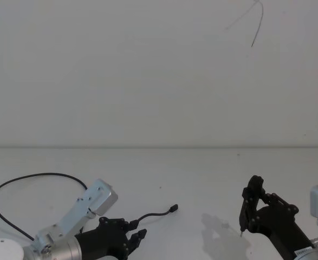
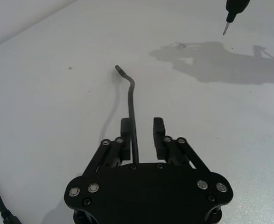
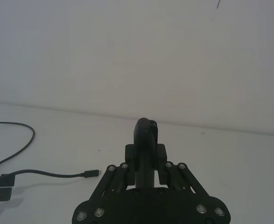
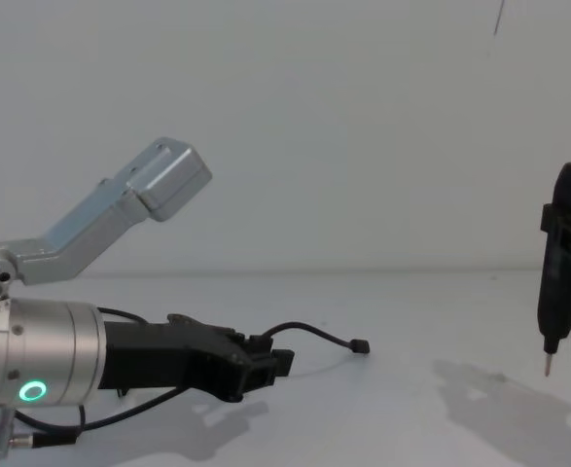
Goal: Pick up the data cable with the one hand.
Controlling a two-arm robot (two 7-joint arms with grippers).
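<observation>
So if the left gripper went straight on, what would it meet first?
The cable: it runs between the left gripper's open fingers. Past its plug, bare table, seemingly.

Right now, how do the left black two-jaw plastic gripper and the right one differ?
The left gripper is open, with the thin black data cable running between its jaws; the right gripper is shut on a slim black pen-shaped tool. The left gripper lies low, near level over the white table; the right gripper holds its tool upright, tip down. Both are black two-jaw grippers.
</observation>
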